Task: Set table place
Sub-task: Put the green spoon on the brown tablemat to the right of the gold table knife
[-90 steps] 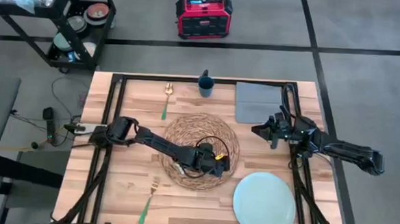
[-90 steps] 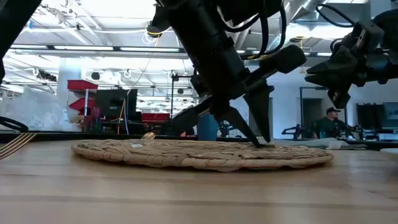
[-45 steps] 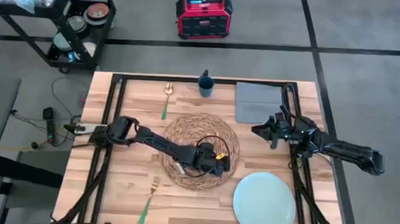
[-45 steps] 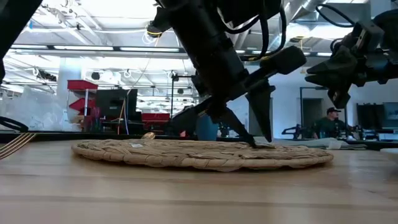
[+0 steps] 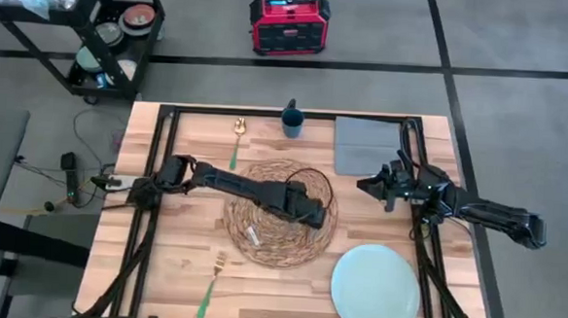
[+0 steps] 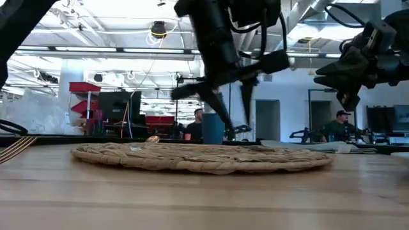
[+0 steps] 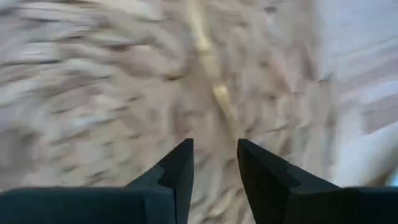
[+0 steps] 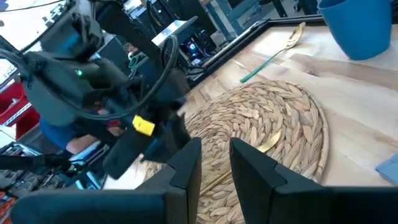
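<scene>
The left gripper (image 5: 318, 215) hung just above the woven placemat (image 5: 261, 231). Its two fingers (image 7: 177, 171) stood apart with nothing between them, and the low view showed a clear gap of air under the tips. The mat lay flat on the table (image 5: 181, 270), directly below this gripper and spreading mostly back toward the left arm's base. The gripper therefore stood over the mat's side farthest from that base. Being round, the mat offered no long axis to line up with.

Just beyond the mat's rim, out from the gripper toward the table's front right corner, lay the pale-blue plate (image 5: 374, 290), close to the mat but apart from it. I judged that the next move turned on this offset, since the plate belonged on the mat.

Farther off on the opposite side, the right gripper (image 5: 368, 186) waited in the air, just outside the mat's rim. Its fingers were slightly parted and empty. It looked about as near to the plate as the left one.

Past it lay the grey napkin (image 5: 363, 144). The blue cup (image 5: 293, 120) and the gold spoon (image 5: 236, 147) sat beyond the mat's far rim.
</scene>
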